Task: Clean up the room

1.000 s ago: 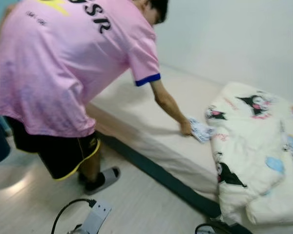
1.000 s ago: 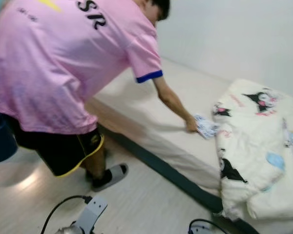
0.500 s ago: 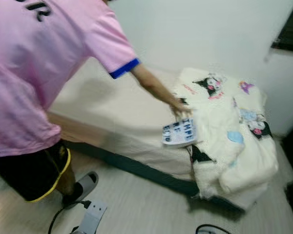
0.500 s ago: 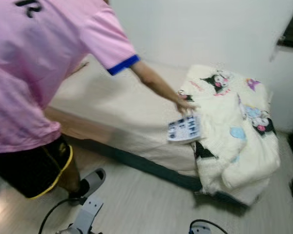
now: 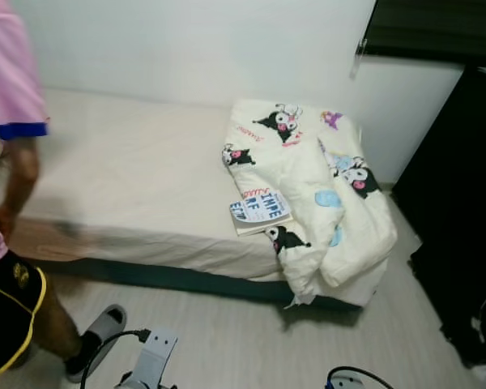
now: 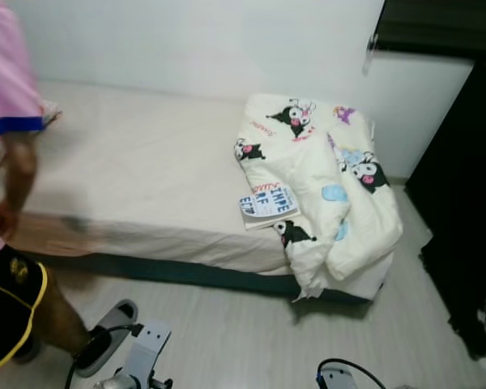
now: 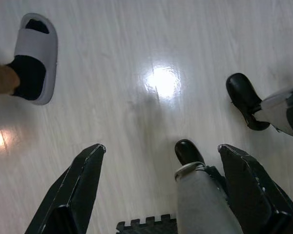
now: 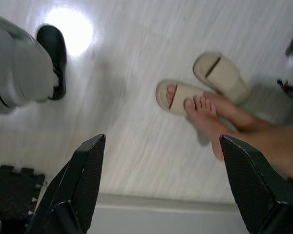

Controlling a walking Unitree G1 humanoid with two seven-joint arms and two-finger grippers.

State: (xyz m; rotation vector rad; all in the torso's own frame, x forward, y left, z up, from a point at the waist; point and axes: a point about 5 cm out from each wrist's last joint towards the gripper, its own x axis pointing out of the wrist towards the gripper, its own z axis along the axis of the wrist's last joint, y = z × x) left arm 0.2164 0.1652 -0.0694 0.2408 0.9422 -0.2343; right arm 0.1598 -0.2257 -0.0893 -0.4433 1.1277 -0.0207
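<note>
- Left eye view: bed (image 5: 130, 174) with bare cream mattress; crumpled quilt (image 5: 324, 194) heaped at its right end, against the wall.
- Quilt is cartoon print, thick, puffy fabric. Judged soft, floppy and light but bulky; it will sag and drag. Best taken at a bunched fold or corner near the bed edge.
- Booklet (image 5: 260, 209) lies flat on the mattress, touching the quilt's near-left edge. Thin, bendy, likely slick; pinch the free edge.
- Left gripper (image 7: 161, 187): fingers spread wide, holding nothing, pointing at glossy pale plank floor (image 7: 136, 58).
- Right gripper (image 8: 161, 185): same, wide apart, nothing held.
- Person (image 5: 8, 243) at far left; sandalled foot (image 8: 205, 109) near right gripper.
</note>
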